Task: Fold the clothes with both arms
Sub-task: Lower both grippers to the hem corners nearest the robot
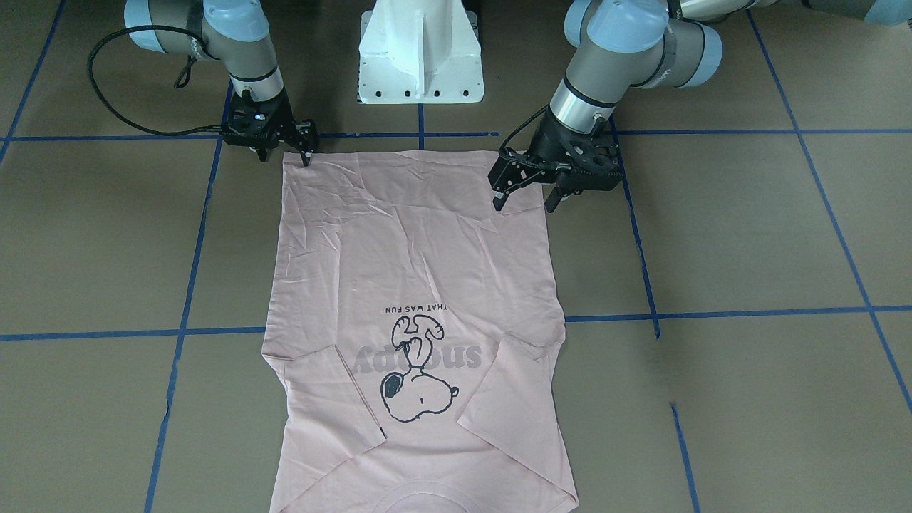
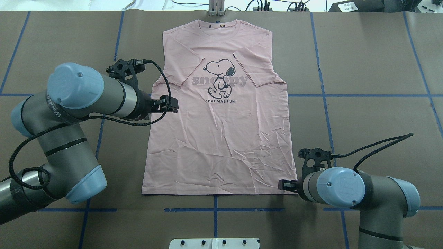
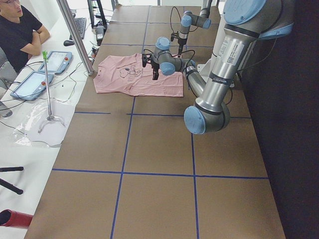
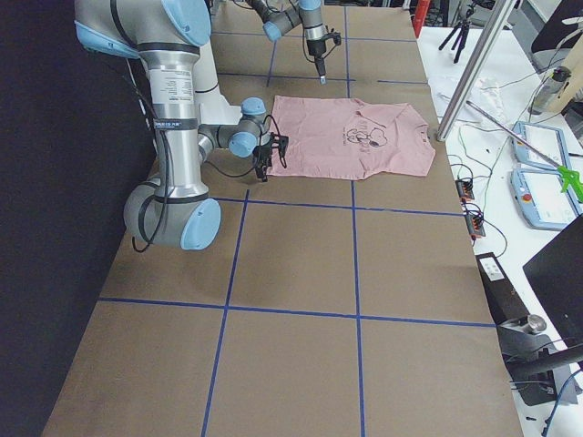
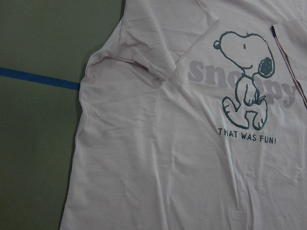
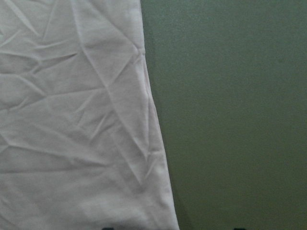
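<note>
The pale pink T-shirt (image 2: 221, 138) lies flat and print up, with its collar at the far edge of the table and its hem toward the robot. Both short sleeves are folded inward over the chest (image 1: 413, 271). My left gripper (image 1: 525, 203) hangs open above the shirt's left side edge, around mid-body (image 2: 172, 103). Its wrist view shows the left sleeve and the dog print (image 5: 244, 81). My right gripper (image 1: 285, 155) is open and low at the hem's right corner (image 2: 283, 185). That wrist view shows the shirt's side edge (image 6: 72, 120) running between two dark fingertips at the bottom.
The white pedestal base (image 1: 420, 57) stands just behind the hem. Blue tape lines cross the brown table. A metal clamp (image 2: 216, 8) sits at the far edge by the collar. A seated person (image 3: 20, 30), tablets and a metal pole (image 3: 75, 35) are beyond the far side.
</note>
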Motion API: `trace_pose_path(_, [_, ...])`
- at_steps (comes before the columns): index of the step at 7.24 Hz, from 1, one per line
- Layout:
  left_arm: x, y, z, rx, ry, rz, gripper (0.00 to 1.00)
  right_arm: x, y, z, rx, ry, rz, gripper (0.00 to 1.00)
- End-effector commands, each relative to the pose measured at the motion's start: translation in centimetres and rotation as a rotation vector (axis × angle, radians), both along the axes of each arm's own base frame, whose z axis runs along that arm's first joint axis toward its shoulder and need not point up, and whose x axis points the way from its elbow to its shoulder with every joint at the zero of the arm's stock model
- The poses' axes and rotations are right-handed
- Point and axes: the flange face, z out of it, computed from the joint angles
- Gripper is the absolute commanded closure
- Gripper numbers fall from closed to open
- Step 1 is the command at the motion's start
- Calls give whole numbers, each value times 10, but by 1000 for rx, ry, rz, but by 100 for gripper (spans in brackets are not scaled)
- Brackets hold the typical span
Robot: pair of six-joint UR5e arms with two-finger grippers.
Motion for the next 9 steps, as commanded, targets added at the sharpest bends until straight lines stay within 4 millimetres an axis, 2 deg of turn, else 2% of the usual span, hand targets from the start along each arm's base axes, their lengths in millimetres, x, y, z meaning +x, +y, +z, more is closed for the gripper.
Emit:
trace_pose_path(1, [0,0,-2,2,3,1,0,1,2,0,-6,-5,-11,100])
trace_pose_path(4, [0,0,-4,1,7,3,0,4,1,-7,-2,-18,-8,100])
trace_pose_path(6, [-2,1,-4,1,8,1,0,13,1,-26,9,-56,-4,100])
trace_pose_path(7, [5,10,1,-23,0,11,0,17,2,-35,16,-75,-1,100])
trace_pose_path(8, [21,29,13,-96,-17,18,0,22,0,-42,20,-88,3,100])
trace_pose_path(9, [33,61,24,-193,-27,0,0,23,-2,-45,21,-94,8,100])
